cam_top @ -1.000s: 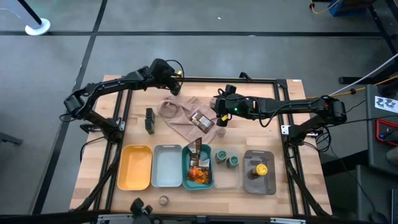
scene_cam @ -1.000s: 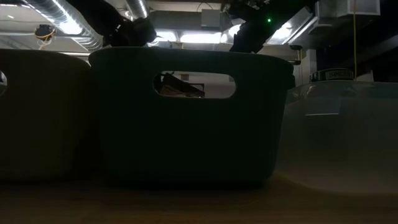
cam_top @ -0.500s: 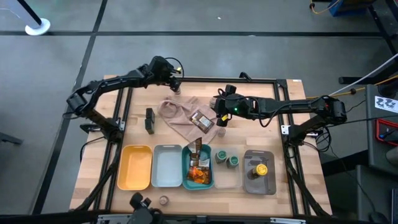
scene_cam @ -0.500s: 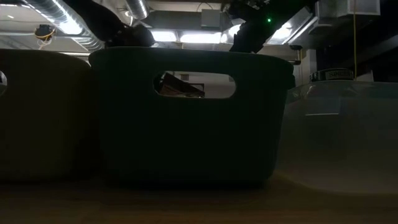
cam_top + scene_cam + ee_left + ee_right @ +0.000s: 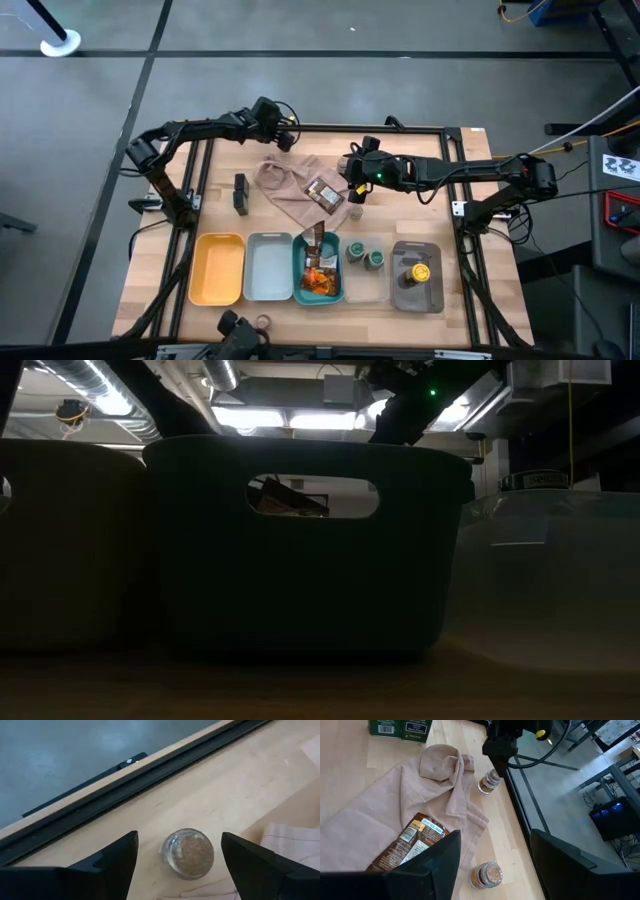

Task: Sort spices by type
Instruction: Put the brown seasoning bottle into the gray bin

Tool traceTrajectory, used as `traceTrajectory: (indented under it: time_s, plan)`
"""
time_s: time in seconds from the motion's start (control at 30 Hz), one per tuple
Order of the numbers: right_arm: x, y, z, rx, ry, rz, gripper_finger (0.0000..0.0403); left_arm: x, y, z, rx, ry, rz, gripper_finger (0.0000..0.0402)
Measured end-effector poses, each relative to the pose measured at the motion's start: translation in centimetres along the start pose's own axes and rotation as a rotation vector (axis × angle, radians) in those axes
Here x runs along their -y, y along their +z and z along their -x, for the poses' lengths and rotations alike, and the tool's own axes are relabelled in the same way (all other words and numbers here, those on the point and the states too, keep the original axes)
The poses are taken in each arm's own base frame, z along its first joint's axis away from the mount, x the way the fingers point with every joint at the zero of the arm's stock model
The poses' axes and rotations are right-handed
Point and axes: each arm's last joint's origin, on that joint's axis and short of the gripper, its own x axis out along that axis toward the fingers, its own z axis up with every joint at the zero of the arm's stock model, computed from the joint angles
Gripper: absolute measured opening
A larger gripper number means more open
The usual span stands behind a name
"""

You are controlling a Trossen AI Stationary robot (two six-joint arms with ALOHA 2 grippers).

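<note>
Okay, my left gripper [image 5: 285,141] sits at the far edge of the tabletop [image 5: 160,262], fingers [image 5: 112,860] spread apart with nothing clamped. Left wrist view gives what the overhead can't: a small clear jar [image 5: 188,853] with brown spice stands upright between the two fingers, gaps on both sides, not touching either. From overhead that jar is hidden under the gripper. Right wrist view catches the same jar [image 5: 489,781] side-on, just under the left gripper [image 5: 502,750], right beside the edge of the beige-pink cloth [image 5: 395,820].

My right gripper [image 5: 356,193] hangs by the cloth [image 5: 290,190], fingers [image 5: 427,865] apart, empty. A second jar [image 5: 485,875] lies between those fingers on bare wood, just off the cloth. An orange-brown packet [image 5: 407,845] lies on the cloth beside the left-hand finger; overhead shows it too [image 5: 325,193]. Two dark green tins [image 5: 400,727] stand past the cloth, well beyond the fingertips; overhead shows them as one dark shape [image 5: 240,193].

Only overhead shows the tray row: yellow tray [image 5: 199,275], grey tray [image 5: 252,270], teal tray [image 5: 298,262] with packets [image 5: 318,272], clear tray [image 5: 365,290] with two green-lid jars [image 5: 365,256], another grey tray [image 5: 432,290] with a yellow-lid jar [image 5: 418,271].

Low view is mostly the dark teal tray wall [image 5: 310,580], a packet showing through its handle slot.
</note>
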Motion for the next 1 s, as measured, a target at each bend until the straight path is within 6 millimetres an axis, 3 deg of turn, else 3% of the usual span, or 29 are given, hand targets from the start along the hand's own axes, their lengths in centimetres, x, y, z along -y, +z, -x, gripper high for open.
traceTrajectory:
  time_s: [1.0]
  plan:
    - [-0.01,0.01,0.00,0.001,0.003,-0.001,0.0237,0.69,-0.16,0.00,-0.007,-0.032,0.047,0.0269]
